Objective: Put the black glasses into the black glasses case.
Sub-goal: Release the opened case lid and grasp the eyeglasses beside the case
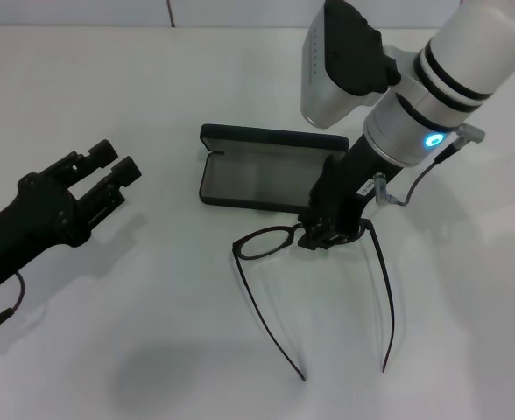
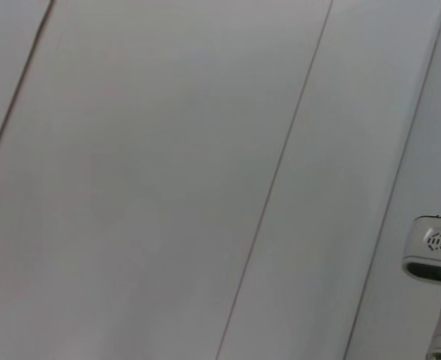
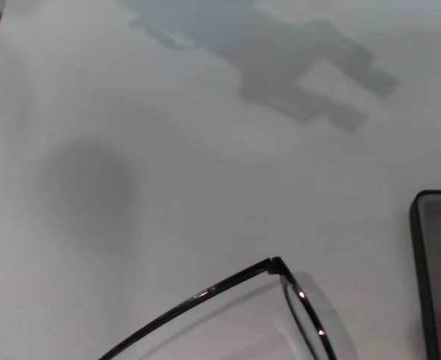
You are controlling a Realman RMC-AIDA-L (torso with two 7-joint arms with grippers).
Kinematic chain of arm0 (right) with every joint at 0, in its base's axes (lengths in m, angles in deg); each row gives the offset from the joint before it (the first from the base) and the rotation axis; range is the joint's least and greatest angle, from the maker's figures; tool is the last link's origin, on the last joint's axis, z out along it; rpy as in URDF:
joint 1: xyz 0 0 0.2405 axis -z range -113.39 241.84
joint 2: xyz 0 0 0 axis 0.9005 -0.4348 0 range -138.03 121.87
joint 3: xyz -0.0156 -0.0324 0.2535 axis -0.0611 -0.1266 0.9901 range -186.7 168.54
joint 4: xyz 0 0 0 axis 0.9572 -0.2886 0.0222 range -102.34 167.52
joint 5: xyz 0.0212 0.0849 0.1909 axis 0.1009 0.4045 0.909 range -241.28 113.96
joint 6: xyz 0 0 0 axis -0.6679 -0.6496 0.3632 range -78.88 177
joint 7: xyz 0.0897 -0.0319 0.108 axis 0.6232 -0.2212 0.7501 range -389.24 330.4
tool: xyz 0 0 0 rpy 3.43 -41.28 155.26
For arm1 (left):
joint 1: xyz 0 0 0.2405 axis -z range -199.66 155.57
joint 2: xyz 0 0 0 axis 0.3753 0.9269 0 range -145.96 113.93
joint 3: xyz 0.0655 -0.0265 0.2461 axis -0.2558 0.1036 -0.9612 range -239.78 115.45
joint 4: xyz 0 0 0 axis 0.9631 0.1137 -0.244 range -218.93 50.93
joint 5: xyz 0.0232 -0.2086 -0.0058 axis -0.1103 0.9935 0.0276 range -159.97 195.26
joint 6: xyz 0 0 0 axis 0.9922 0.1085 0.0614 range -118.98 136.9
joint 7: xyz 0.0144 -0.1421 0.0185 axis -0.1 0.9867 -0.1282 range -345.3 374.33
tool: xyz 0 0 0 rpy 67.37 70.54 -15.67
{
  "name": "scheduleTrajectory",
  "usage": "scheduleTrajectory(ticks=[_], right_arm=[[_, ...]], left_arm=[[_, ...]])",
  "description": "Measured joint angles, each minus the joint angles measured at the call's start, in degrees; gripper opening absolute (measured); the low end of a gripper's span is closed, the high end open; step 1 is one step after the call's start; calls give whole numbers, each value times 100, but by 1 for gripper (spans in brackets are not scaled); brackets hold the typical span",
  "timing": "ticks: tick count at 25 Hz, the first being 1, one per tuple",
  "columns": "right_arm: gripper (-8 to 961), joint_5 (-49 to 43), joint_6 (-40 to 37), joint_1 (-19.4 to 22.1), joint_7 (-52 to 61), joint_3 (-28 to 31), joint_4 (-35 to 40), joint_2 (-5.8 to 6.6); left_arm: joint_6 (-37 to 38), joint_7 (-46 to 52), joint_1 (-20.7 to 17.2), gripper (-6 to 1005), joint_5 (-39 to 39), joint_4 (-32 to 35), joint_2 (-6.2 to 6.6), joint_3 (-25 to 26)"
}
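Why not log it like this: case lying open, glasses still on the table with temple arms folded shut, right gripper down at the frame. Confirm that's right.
Not quite. The head view shows the black glasses with both temple arms spread open, not folded. The rest holds: the black glasses case lies open, and the right gripper is down at the frame.
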Motion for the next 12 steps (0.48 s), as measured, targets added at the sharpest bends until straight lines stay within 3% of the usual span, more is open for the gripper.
scheduleTrajectory(ticks=[2,12], right_arm=[[321,2,32,0,-1,0,3,0],[264,14,123,99,-69,-8,39,0]], left_arm=[[0,-1,-11,482,-3,0,0,21],[0,-12,-46,477,-12,-10,-6,25]])
